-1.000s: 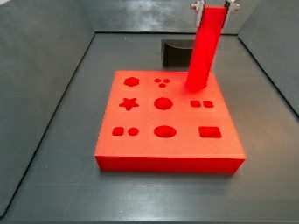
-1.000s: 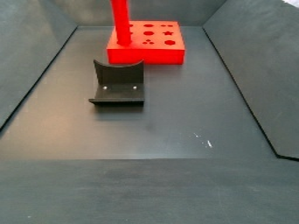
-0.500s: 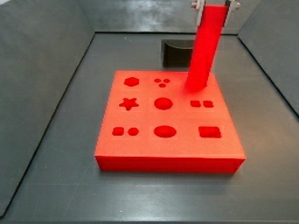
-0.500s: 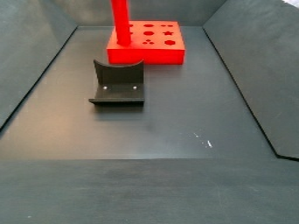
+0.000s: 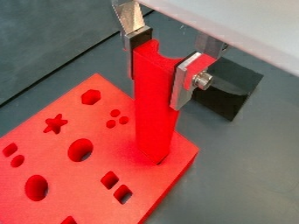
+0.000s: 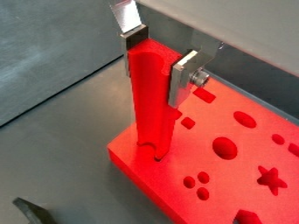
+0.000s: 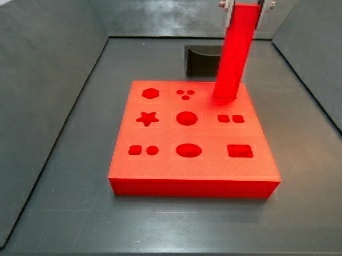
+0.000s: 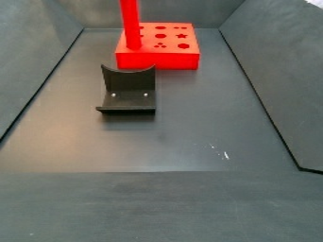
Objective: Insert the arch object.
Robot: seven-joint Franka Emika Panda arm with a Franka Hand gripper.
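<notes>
Tool point(image 5: 160, 54) sits at the top end of the arch object point(image 5: 156, 109), closed on it: silver finger plates point(image 5: 188, 77) w/ dark pads press both sides of the bar's upper part, seen in both wrist views point(image 6: 156, 57). Bar stands upright, approx vertical, hanging straight down from the tool. Its lower end meets the red board point(image 5: 47, 162) near one corner, at a hole by the board's edge; in a wrist view point(image 6: 149, 150) the tip looks slightly sunk into the board, but how deep can't be told.

In a side view the bar point(image 7: 234, 55) rises from the board's point(image 7: 190, 178) far right area, next to the pair of small square holes, w/ the tool point(image 7: 246, 5) only just visible at the frame's top edge. In a side view point(image 8: 128, 21) the bar stands at the board's point(image 8: 161, 59) left end; tool itself is out of frame there.

Dark fixture point(image 8: 127, 92) stands on the bench point(image 8: 190, 151), apart from the board, not touching the bar or tool.
</notes>
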